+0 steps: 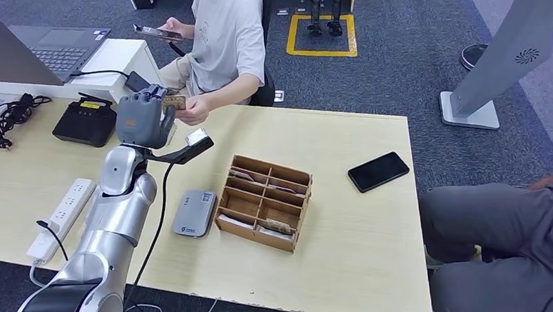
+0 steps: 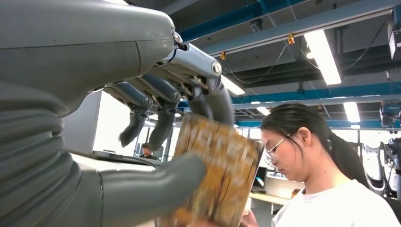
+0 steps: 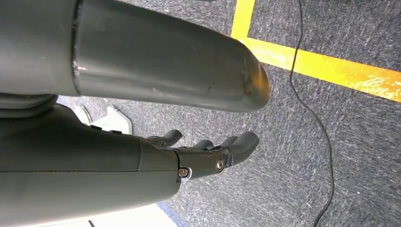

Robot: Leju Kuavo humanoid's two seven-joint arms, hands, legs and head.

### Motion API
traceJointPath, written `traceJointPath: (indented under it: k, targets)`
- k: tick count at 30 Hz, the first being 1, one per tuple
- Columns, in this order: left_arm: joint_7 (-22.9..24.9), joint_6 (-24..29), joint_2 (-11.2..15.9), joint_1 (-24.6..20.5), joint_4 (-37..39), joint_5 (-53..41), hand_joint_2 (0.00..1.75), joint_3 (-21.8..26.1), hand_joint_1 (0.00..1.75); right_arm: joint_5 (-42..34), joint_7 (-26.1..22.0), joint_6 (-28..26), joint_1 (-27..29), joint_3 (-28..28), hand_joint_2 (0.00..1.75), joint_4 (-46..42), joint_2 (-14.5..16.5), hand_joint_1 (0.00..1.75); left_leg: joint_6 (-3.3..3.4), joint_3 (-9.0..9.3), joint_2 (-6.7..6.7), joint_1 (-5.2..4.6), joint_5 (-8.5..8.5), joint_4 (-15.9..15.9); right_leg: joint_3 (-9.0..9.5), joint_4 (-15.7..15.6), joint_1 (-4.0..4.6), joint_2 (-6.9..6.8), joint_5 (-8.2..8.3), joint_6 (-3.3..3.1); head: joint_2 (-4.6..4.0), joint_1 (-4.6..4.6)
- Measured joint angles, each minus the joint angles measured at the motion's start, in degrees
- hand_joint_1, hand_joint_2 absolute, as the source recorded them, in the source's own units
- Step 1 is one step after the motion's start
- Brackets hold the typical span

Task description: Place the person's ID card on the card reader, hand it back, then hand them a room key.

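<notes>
Head view: the left hand (image 1: 142, 119) is raised at 11 o'clock over the table (image 1: 364, 244), holding the room key card (image 1: 174, 102) out toward the seated person. The person's hand (image 1: 194, 109) touches the card's far end. In the left wrist view, the thumb (image 2: 156, 187) presses the card (image 2: 215, 179) from one side and one dark finger (image 2: 218, 104) from the other; the remaining fingers are curled clear of it.

Hazards:
- Early release: the pinch covers little of the card. If it loosens before the person grips firmly, the card may fall to the table edge or the floor.
- Late release: a pull against a clamped pinch may bend the card.

The card reader (image 1: 194, 212) lies at 6 o'clock from the card, just beside the wooden organizer (image 1: 264, 202).

The right hand (image 3: 208, 151) hangs over the floor, fingers loosely apart and holding nothing.
</notes>
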Motion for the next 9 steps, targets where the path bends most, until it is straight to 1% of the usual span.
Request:
traceJointPath:
  k: [5, 9]
  targets:
    - [-2.4, 0.1, -0.2, 0.5, -0.3, 1.0, 1.75, 1.6, 0.00, -0.1, -0.4, -0.1, 0.0, 0.0, 0.00, 0.0, 0.0, 0.00, 0.00, -0.01, 0.00, 0.00, 0.00, 0.0, 0.01, 0.0, 0.00, 0.00, 0.00, 0.00, 0.00, 0.01]
    - [-6.3, 0.1, -0.5, 2.1, -2.0, 3.5, 1.75, 4.4, 0.00, -0.6, -0.9, -0.1, 0.0, -0.1, 0.00, 0.0, 0.0, 0.00, 0.00, -0.01, 0.01, 0.00, 0.00, 0.0, 0.00, 0.0, 0.00, 0.00, 0.00, 0.00, 0.00, -0.01]
